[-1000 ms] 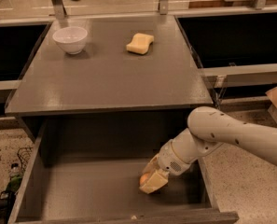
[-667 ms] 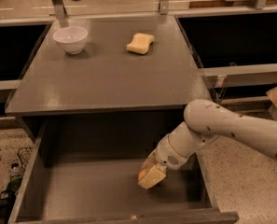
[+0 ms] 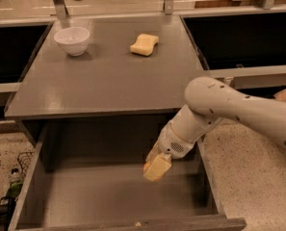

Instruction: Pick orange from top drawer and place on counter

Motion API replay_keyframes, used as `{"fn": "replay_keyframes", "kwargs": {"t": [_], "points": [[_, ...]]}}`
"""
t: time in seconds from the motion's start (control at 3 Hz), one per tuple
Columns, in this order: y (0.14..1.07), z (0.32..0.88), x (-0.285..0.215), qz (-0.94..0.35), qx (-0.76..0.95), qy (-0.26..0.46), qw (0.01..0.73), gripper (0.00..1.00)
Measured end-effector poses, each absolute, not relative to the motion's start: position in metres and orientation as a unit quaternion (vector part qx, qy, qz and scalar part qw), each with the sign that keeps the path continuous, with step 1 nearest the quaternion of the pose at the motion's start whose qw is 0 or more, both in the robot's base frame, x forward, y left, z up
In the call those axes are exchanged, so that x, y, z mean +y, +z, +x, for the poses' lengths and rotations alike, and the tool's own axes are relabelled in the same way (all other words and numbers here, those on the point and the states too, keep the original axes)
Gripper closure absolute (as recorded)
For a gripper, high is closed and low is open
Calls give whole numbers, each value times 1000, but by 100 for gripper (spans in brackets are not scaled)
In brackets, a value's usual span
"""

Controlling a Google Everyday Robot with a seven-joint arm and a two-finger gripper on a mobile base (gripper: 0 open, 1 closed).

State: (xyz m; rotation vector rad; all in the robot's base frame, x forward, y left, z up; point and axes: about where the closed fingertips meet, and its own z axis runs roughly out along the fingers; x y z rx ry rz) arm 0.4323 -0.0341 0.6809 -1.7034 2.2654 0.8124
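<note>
The top drawer stands pulled open below the counter. My gripper hangs inside the drawer at its right side, a little above the bare bottom. Its pale fingers are closed around the orange, of which only a small sliver shows at their left edge. The white arm reaches down into the drawer from the right, passing the counter's front edge.
A white bowl sits at the counter's back left and a pale yellow sponge at its back middle. Dark open bays flank the counter on both sides. The drawer's right wall is close beside the gripper.
The gripper has risen from near the drawer bottom and shifted slightly left, carrying what it holds. Bowl and sponge have not moved.
</note>
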Motion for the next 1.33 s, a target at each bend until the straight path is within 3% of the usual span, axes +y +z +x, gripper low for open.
{"fn": "replay_keyframes", "kwargs": {"t": [1.33], "points": [[752,421,-61,-565,788,218,115,100]]}}
